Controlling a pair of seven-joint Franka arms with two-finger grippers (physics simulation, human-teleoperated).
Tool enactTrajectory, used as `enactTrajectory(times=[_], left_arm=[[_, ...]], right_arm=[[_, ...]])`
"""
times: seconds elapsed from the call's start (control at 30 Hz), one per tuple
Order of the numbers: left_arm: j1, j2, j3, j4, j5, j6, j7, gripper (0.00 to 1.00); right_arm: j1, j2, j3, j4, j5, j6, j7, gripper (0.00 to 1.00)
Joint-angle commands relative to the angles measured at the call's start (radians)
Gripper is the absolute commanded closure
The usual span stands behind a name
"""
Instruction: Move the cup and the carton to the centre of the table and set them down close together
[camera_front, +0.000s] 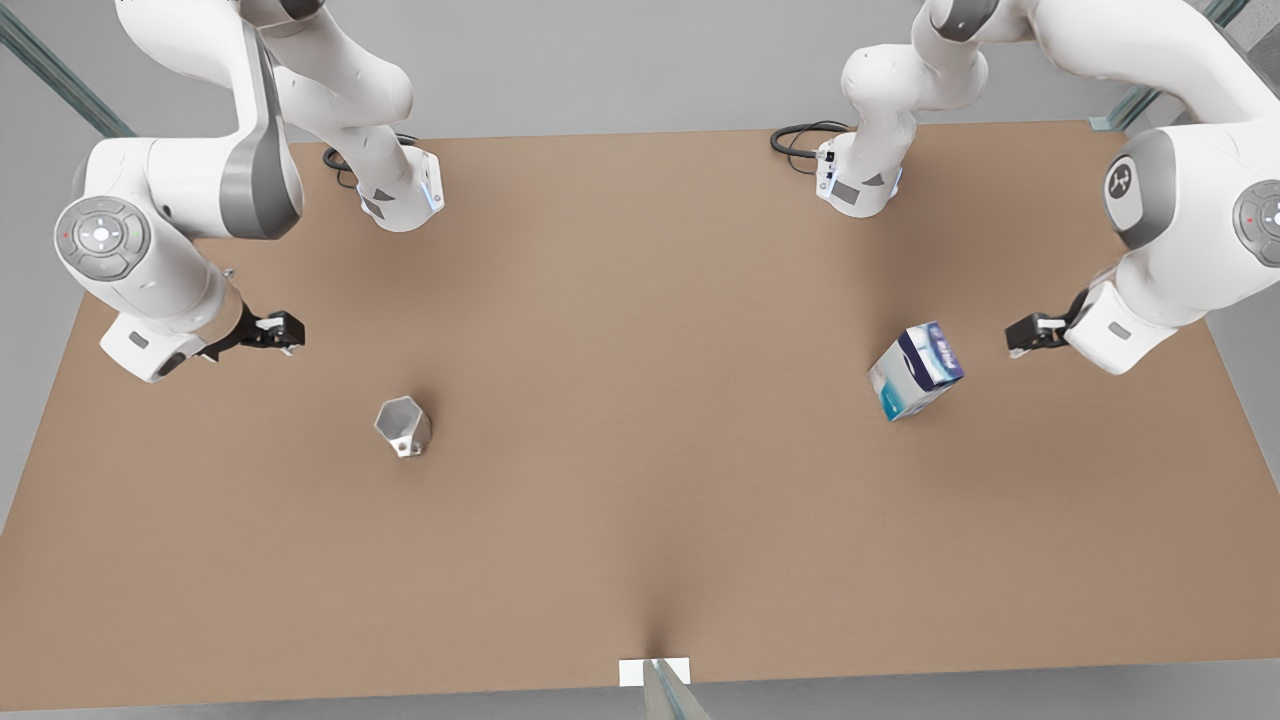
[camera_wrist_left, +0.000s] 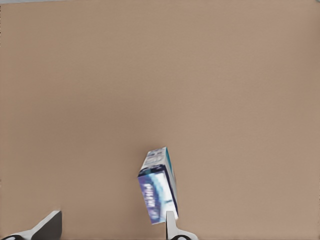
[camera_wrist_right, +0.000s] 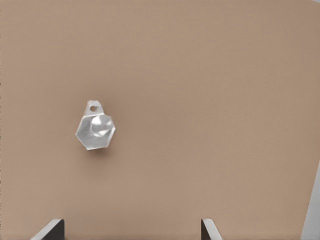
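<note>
1. The left end effector (camera_front: 1022, 334) is hovering over the desk (camera_front: 640, 540) at the front view's right, near the carton (camera_front: 916, 370) but not touching it; in its wrist view its fingers (camera_wrist_left: 170, 222) are standing spread, gripping nothing.
2. The right end effector (camera_front: 283, 331) is hanging at the front view's left, a little apart from the cup (camera_front: 403, 426); its fingers (camera_wrist_right: 207, 229) are likewise standing wide, and empty.
3. The carton is standing on the desk well to the front view's right of centre. It is looking light and fairly stiff; pinching its two white side walls across the narrower width, below the dark blue top, seems safest.
4. The cup is resting well to the left of centre, far from the carton. Its faceted, tapering wall is likely to be slippery, so gripping two opposite flats near the hexagonal rim appears best.
</note>
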Motion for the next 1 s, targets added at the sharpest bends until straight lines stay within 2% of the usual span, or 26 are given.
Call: enactTrajectory(times=[0.0, 0.17, 0.27, 0.33, 0.47, 0.97], left_arm=[[-0.001, -0.002, 0.0, 0.0, 0.001, 0.002, -0.002, 0.0], [-0.001, 0.004, -0.002, 0.0, 0.006, 0.002, -0.004, 0.0], [-0.005, 0.004, -0.002, 0.0, 0.004, 0.005, -0.004, 0.0], [-0.015, 0.007, -0.005, 0.0, 0.0, 0.005, -0.005, 0.0], [-0.011, 0.012, -0.006, 0.0, -0.002, 0.009, -0.001, 0.0], [0.005, 0.017, 0.0, 0.0, 0.0, 0.004, -0.005, 0.0]], right_arm=[[-0.001, 0.0, 0.0, 0.0, 0.001, 0.0, 0.0, 0.0], [-0.059, 0.19, 0.003, -0.037, 0.005, 0.024, 0.159, 0.0], [-0.06, 0.149, 0.012, -0.281, 0.074, 0.25, 0.327, 0.0], [-0.079, 0.132, 0.012, -0.36, 0.099, 0.314, 0.351, 0.0], [-0.073, 0.17, 0.014, -0.403, 0.174, 0.405, 0.371, 0.0], [-0.062, 0.298, 0.014, -0.413, 0.197, 0.482, 0.368, 0.0]])
